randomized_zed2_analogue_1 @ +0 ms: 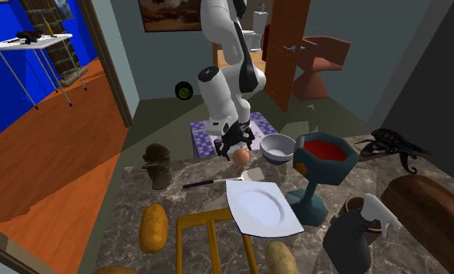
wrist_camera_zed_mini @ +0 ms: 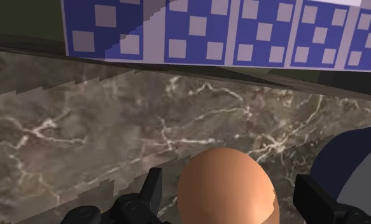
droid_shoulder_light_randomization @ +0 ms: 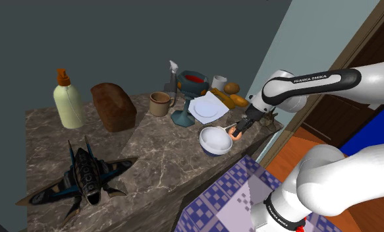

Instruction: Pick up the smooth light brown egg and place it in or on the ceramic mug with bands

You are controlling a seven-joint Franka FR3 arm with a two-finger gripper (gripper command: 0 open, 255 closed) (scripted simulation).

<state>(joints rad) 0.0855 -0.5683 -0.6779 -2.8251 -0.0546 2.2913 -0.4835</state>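
Note:
A smooth light brown egg (wrist_camera_zed_mini: 225, 188) lies on the marble counter (wrist_camera_zed_mini: 114, 127), close to its edge. It also shows as an orange spot (droid_shoulder_light_randomization: 235, 132) beside the white bowl, and on the counter near the arm (randomized_zed2_analogue_1: 241, 156). My black gripper (wrist_camera_zed_mini: 228, 198) is open and lowered around the egg; one finger (wrist_camera_zed_mini: 151, 189) stands on each side, with a small gap between it and the shell. From the side the gripper (droid_shoulder_light_randomization: 240, 127) hangs over the egg. The tan banded mug (droid_shoulder_light_randomization: 160, 103) stands farther back on the counter, on the other side of the teal goblet from the plate.
A white bowl (droid_shoulder_light_randomization: 215, 140) sits right next to the egg. A white plate (droid_shoulder_light_randomization: 207, 107), a teal goblet with red contents (droid_shoulder_light_randomization: 192, 82), a bread loaf (droid_shoulder_light_randomization: 114, 105), a spray bottle (droid_shoulder_light_randomization: 68, 100) and a toy spaceship (droid_shoulder_light_randomization: 85, 174) share the counter. The checkered stand (droid_shoulder_light_randomization: 230, 198) borders its edge.

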